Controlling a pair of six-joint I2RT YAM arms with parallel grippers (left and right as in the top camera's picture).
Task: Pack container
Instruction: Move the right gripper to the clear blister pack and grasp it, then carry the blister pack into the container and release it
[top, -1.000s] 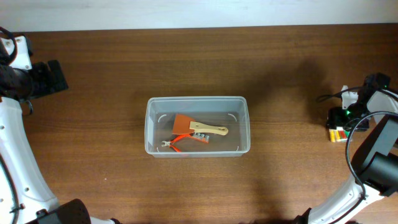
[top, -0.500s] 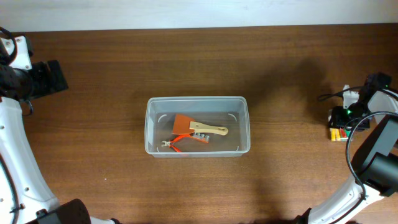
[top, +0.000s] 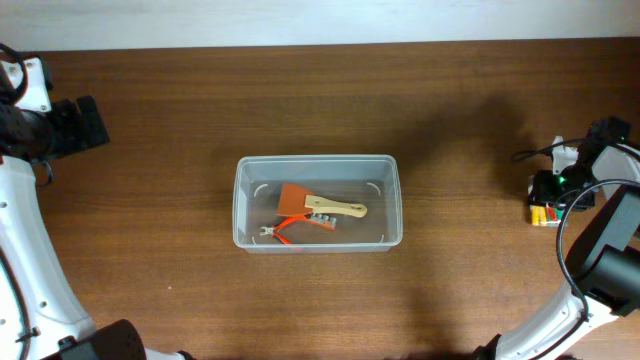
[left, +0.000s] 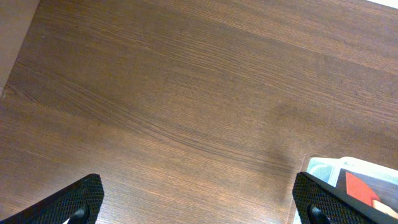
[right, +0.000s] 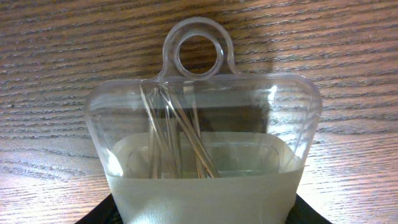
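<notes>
One brown wooden bench (top: 450, 100) fills every view, its grain running across. Two white arms reach in from the near edge: the left arm (top: 20, 250) rises along the left side and the right arm (top: 600, 265) curves up the right side, with black cable looped beside it.

Next in size is the container (top: 238, 205), a clear rectangular bin with rounded corners. It stands upright at the middle of the bench, well apart from both arms; one of its corners shows at the lower right edge of the left wrist view.

The left hand (left: 199, 205) hangs over bare wood at the far left, released, its two dark fingers spread wide at the bottom corners of its own view. The right hand (right: 199, 218) sits at the far right edge of the bench, dark fingers flanking a small clear packet (right: 205, 137); they grip it.

Inside the container lies a scraper (top: 318, 205) with an orange blade and pale wooden handle. Just beside it, nearer the front wall, lies a small tool with orange grips (top: 288, 232).

The packet lies flat on the wood, its hang loop pointing away from the fingers.
</notes>
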